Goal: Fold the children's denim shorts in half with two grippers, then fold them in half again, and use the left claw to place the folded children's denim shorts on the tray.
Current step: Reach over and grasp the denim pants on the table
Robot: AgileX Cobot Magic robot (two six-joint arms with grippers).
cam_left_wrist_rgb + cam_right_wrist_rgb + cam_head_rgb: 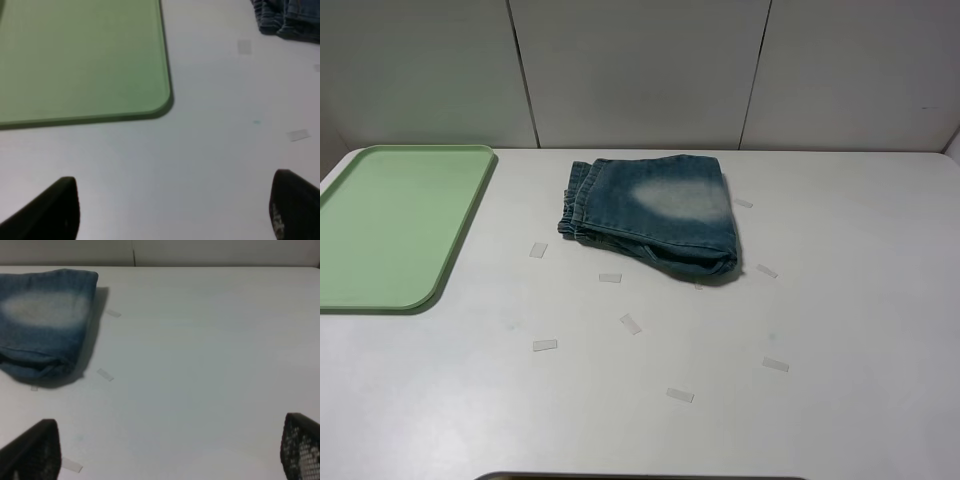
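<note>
The children's denim shorts (655, 213) lie folded in a compact bundle on the white table, waistband to the left, a whitish worn patch on top. They also show in the right wrist view (45, 325) and at a corner of the left wrist view (287, 17). The pale green tray (395, 225) sits at the far left with nothing on it; its rounded corner (160, 105) shows in the left wrist view. Neither arm appears in the exterior view. My left gripper (175, 210) is open over bare table near the tray's corner. My right gripper (170, 452) is open, holding nothing, well apart from the shorts.
Several small pale tape marks (631, 324) are stuck on the table around and in front of the shorts. A grey panelled wall (640, 70) runs along the table's back edge. A dark edge (640, 477) shows at the bottom of the exterior view.
</note>
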